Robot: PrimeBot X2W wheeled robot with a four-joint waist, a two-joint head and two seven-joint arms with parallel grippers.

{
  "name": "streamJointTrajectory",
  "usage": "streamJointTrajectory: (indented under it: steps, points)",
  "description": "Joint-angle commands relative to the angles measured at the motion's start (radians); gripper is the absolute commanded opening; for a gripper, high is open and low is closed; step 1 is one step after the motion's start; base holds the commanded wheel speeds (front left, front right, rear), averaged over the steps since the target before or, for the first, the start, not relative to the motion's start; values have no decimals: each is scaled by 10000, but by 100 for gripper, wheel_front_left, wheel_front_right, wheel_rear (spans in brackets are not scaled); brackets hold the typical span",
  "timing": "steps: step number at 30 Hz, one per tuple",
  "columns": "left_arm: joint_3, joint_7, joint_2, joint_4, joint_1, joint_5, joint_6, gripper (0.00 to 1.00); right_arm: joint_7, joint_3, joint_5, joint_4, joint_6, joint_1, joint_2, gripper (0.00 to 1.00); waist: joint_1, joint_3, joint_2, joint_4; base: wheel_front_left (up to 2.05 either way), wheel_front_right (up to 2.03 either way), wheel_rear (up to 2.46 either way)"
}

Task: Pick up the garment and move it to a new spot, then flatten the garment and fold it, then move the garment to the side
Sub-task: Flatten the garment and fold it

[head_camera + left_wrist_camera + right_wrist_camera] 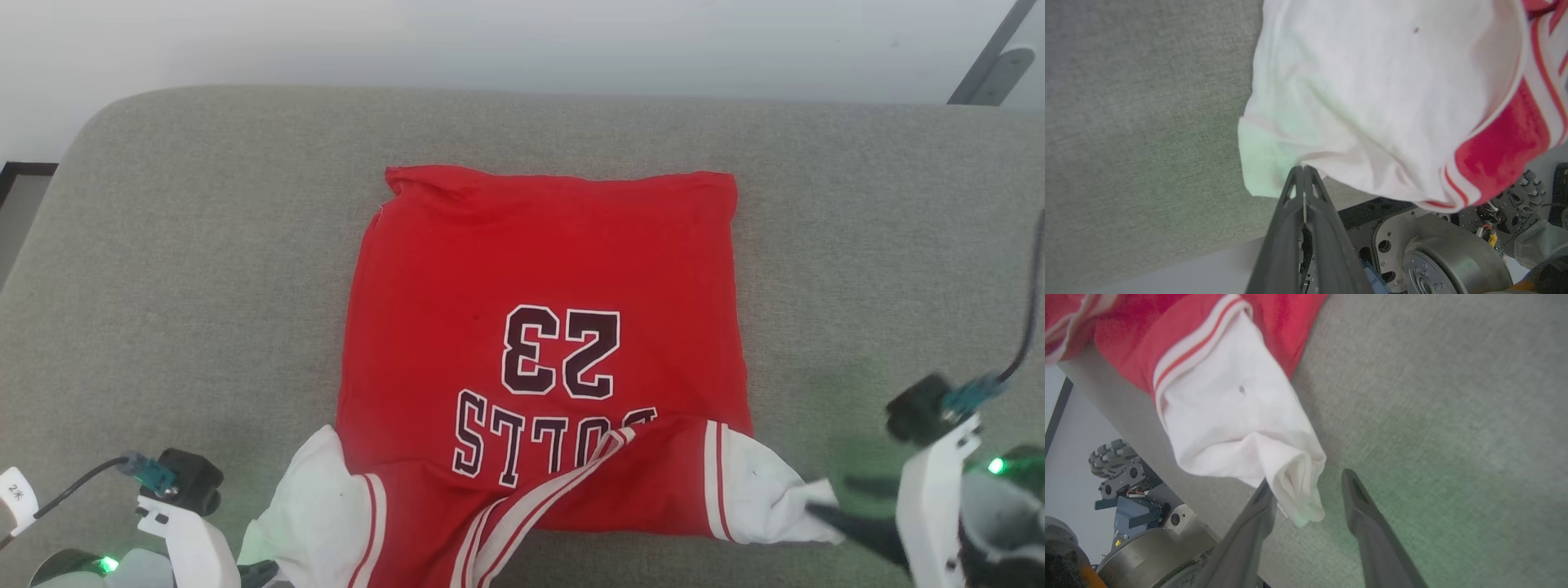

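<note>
The garment (539,327) runs top-to-bottom, hem up-frame, lettering upside down. My left claw (1304,169) is pressed together at its lower-left sleeve; my right claw (1306,477) stands spread around the lower-right sleeve's tip.

The garment (539,269) is thin matt cloth (smooth, lightly creased) on rough-woven grey upholstery (163,245).

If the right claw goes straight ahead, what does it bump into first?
Most likely the white sleeve of the shirt: its end sits between the right claw's open fingers.
</note>
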State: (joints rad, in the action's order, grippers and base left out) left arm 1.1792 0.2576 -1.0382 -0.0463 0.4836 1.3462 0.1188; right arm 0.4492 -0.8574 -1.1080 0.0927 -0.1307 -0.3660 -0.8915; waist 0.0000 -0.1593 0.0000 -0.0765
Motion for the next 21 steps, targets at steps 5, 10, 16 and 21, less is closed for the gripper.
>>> streamJointTrajectory:
  steps: [5,10,16,21]
  points:
    - [-40,-219,132,65,-58,-266,-8,0,-91,1352,372,-332,-2,-102,109,100,0,-74,0,-90,0,0,0]
    - [-88,-320,278,107,158,-387,-39,0,-300,3049,1431,-152,-2,-603,896,100,0,-335,0,-268,0,0,0]
    - [-110,-340,582,15,500,-663,-216,0,-105,4520,3148,931,-1,-1916,2853,100,0,-820,0,-599,0,0,0]
    - [-109,-314,985,-141,897,-906,-482,0,354,5000,4458,2556,-1,-3409,3959,100,0,-1300,0,-991,0,0,0]
